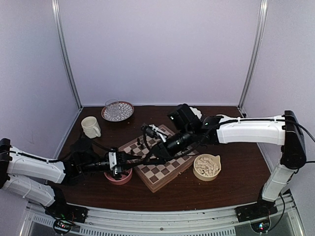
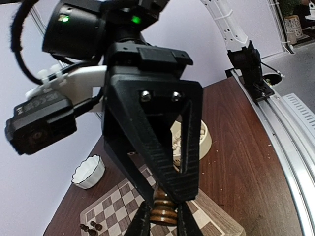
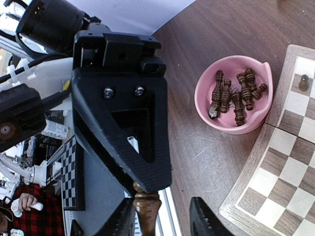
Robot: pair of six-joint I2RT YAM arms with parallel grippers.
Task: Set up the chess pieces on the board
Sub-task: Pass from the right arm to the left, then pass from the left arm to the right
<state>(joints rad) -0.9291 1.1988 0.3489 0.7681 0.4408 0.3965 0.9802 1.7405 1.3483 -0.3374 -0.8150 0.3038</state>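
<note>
The left tool (image 2: 163, 224) is closed on a dark brown chess piece (image 2: 162, 212). The right tool (image 3: 165, 221) stands partly open, with one finger clear of that piece.

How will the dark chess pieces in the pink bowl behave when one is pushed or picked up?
The chess pieces look turned and round, so one likely rolls if pushed. Slim and smooth-looking, it may slip or twist in a tool.

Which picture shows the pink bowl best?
The right wrist view: the pink bowl is whole, with dark pieces lying inside. The top view shows it small, partly under the left arm. The left wrist view misses it.
</note>
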